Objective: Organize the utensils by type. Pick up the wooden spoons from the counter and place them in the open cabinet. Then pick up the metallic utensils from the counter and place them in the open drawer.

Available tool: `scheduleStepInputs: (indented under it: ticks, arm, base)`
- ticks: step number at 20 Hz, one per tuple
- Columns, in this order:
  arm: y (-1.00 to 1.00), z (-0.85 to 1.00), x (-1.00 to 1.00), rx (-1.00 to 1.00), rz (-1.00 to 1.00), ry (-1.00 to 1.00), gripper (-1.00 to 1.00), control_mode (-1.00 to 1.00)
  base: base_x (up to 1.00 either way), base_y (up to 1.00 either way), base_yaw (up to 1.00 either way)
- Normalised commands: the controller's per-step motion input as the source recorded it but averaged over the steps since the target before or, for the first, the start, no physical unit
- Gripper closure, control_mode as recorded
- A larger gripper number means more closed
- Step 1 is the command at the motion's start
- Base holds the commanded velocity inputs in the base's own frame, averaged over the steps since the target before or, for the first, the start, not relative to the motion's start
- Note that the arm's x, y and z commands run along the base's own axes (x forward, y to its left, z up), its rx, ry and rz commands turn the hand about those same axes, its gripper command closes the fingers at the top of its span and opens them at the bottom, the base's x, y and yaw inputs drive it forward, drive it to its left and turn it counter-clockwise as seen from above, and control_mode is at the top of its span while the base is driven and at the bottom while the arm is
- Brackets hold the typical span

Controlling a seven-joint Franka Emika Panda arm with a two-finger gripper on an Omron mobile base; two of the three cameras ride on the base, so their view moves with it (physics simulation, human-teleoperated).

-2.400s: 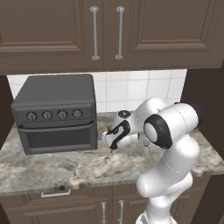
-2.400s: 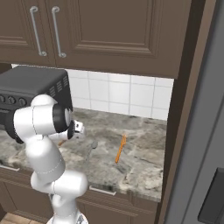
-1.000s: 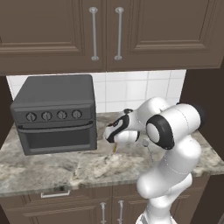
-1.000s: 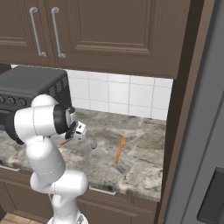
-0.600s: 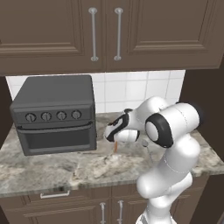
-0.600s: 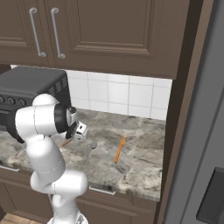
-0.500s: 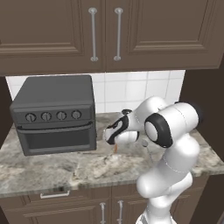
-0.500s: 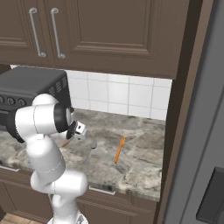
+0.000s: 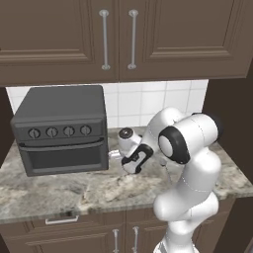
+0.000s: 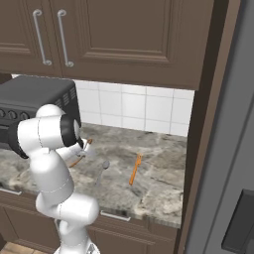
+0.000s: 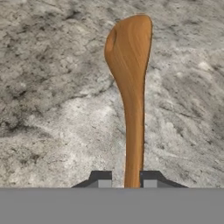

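Seen from the hand, one wooden spoon lies on the counter, its oval bowl far from me. Its handle runs back between my gripper's two tips, which stand close on either side of it. From the right base camera, that wooden spoon shows as an orange-brown sliver under the lowered gripper. A thin grey metal spoon lies just right of it, and a slim orange utensil further right. From the left base camera, the gripper points down at the counter. The open cabinet and open drawer are out of view.
A dark toaster oven stands on the counter's left, close to my hand. Wall cabinets with shut doors hang above. A tall dark panel bounds the counter on the right. A shut drawer sits below the counter edge.
The jaws now stand a little apart, on either side of the wooden spoon's handle. The hand has stayed low over the counter beside the oven.
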Motion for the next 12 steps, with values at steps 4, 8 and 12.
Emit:
scheduleStepInputs:
  ticks: [4, 8, 12]
  arm:
    - [0.0, -0.7, -0.38, -0.01, 0.0, 0.13, 1.0, -1.0]
    - [0.0, -0.56, -0.44, 0.04, 0.0, 0.06, 1.0, -1.0]
    - [0.0, -0.19, -0.43, 0.19, 0.0, 0.01, 1.0, -1.0]
  base:
    - [0.0, 0.0, 0.0]
    - [0.0, 0.0, 0.0]
    - [0.0, 0.0, 0.0]
